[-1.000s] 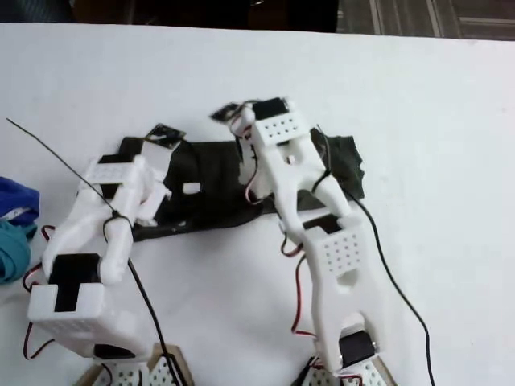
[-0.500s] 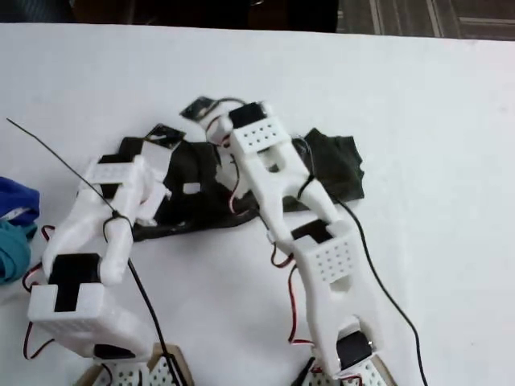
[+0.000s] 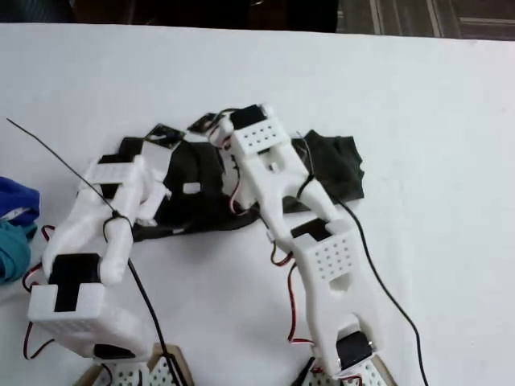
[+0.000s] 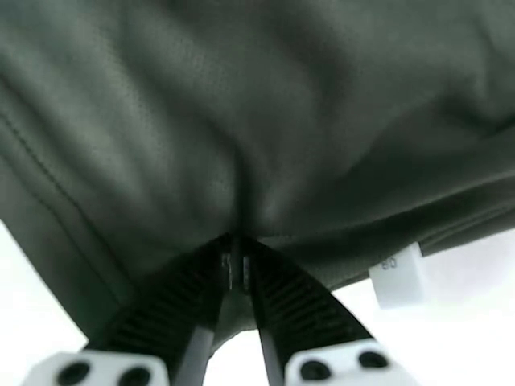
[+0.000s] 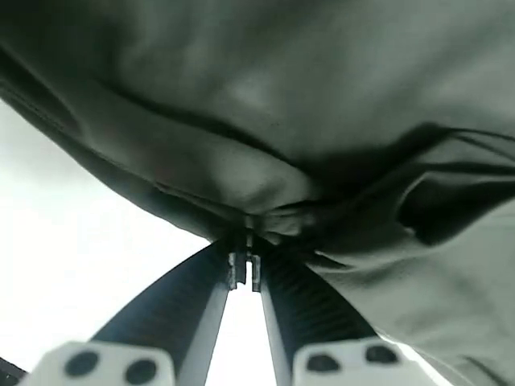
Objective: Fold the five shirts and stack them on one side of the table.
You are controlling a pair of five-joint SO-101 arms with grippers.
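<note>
Shirt (image 3: 336,165): dark fine-knit cloth, rumpled folds

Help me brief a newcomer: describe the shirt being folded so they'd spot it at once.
On the white table, look near the middle. There lies the dark shirt, pinched by the left gripper and the right gripper. Unlike the blue cloth and teal cloth at the table's left edge, it is blackish green with a small white tag.
</note>
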